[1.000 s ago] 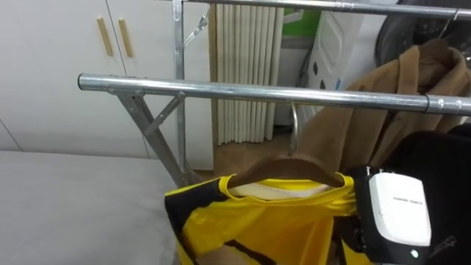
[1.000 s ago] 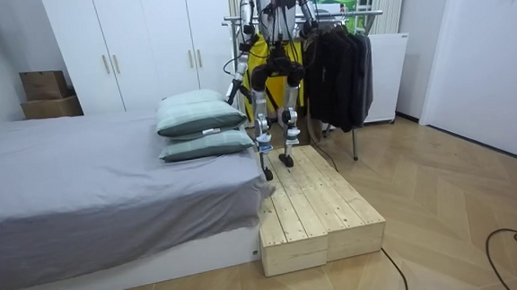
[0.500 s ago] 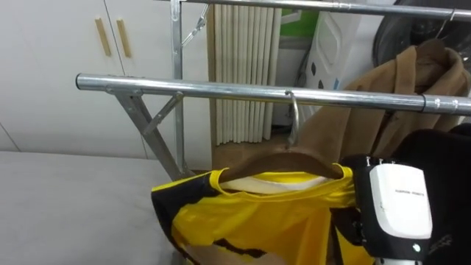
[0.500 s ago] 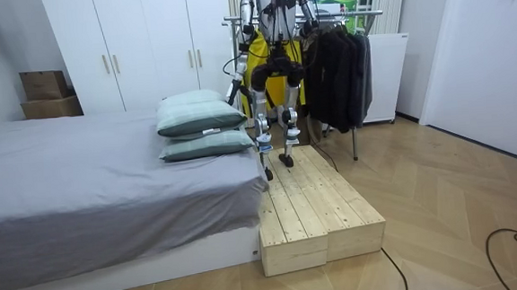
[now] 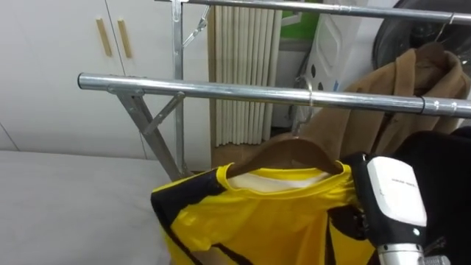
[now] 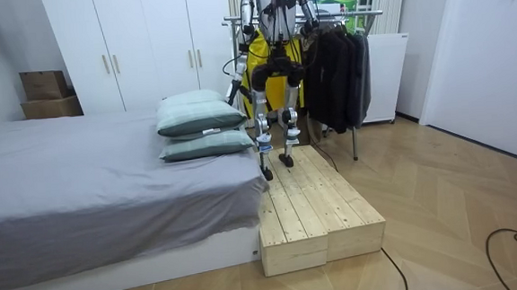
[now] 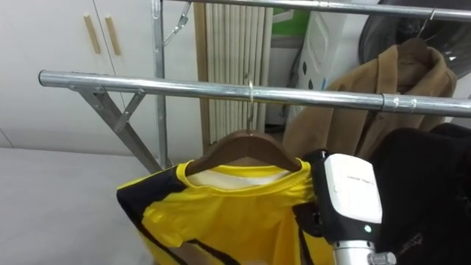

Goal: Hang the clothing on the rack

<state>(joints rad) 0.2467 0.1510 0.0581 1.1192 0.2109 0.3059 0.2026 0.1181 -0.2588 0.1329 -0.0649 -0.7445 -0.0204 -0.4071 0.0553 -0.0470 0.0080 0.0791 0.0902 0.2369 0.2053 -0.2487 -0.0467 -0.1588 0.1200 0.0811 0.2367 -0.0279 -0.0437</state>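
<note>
A yellow shirt with black trim (image 5: 265, 221) hangs on a brown wooden hanger (image 5: 291, 154). The hanger's metal hook (image 5: 309, 94) sits at the steel rail (image 5: 221, 90) of the clothes rack but is not yet looped over it. My right hand (image 5: 394, 202) shows its white back beside the shirt's right shoulder, and its fingers are hidden behind the cloth. In the room view I stand on a wooden platform (image 6: 316, 204), facing the rack with only my right arm raised and the yellow shirt (image 6: 267, 63) in front of me.
A tan coat (image 5: 397, 96) and a black garment (image 5: 441, 169) hang on the rail to the right. A second rail (image 5: 331, 7) runs higher behind. The grey bed (image 5: 73, 199) lies to the left and white wardrobe doors (image 5: 59, 59) stand behind it.
The hanger with the shirt has risen and shifted right. Its hook went from below the rail up to the rail. My right hand stayed at about the same height.
</note>
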